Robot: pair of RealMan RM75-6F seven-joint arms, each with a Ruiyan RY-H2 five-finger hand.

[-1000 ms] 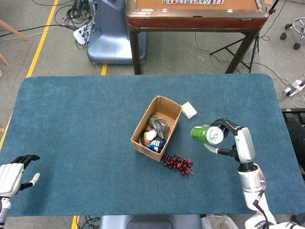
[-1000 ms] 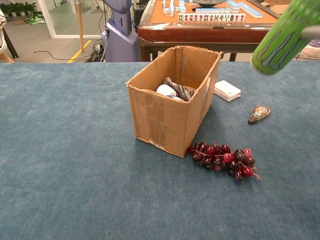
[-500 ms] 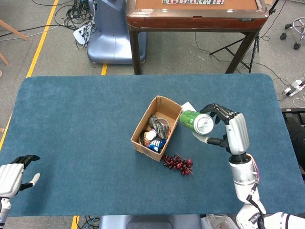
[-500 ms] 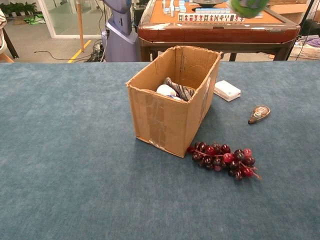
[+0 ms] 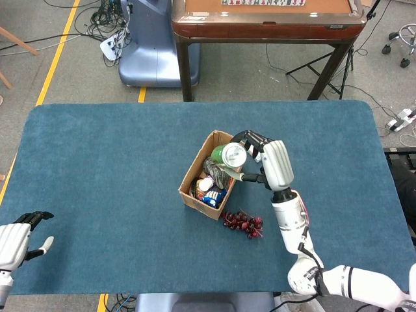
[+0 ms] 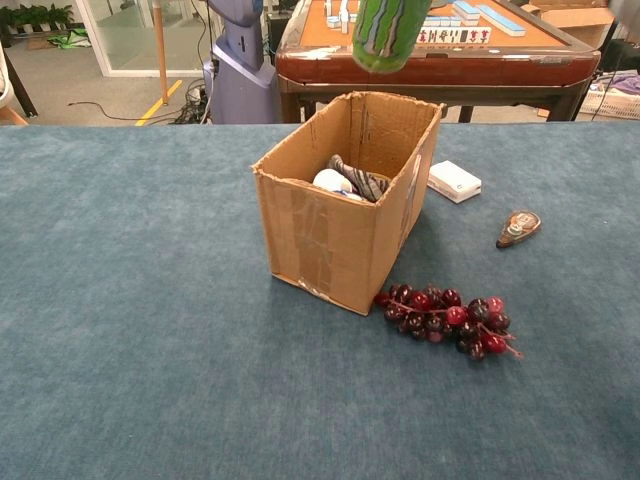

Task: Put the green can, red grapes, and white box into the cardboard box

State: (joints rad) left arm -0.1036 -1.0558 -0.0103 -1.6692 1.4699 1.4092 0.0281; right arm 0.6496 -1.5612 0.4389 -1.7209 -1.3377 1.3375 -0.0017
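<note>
The green can (image 5: pixel 229 155) is held in the air above the open cardboard box (image 5: pixel 192 175), over the box's far end. In the chest view the can (image 6: pixel 389 33) hangs nearly upright, its long axis tilted slightly off vertical, lower end pointing down toward the box opening and upper end cut off by the frame edge. In the head view its silver end cap faces the camera. The right hand (image 5: pixel 266 161) grips the can, with its fingers (image 5: pixel 250 138) curled around the far side of the body and the thumb on the near side; the hand sits at 3 o'clock of the can. The box already contains a striped grey item (image 5: pixel 216 171), a white item and a blue packet. The red grapes (image 6: pixel 447 317) lie on the teal table cloth (image 5: pixel 104 169) at about 5 o'clock of the box in the chest view, one end touching or just beside the box's near corner; the bunch's long axis runs left to right. The white box (image 6: pixel 454 181) lies flat on the cloth at 2 o'clock of the cardboard box, just beside it. A small brown item (image 6: pixel 518 227) lies near the white box. The left hand (image 5: pixel 18 238) holds nothing, fingers loosely spread, at the table's near left corner, well apart from everything.
</note>
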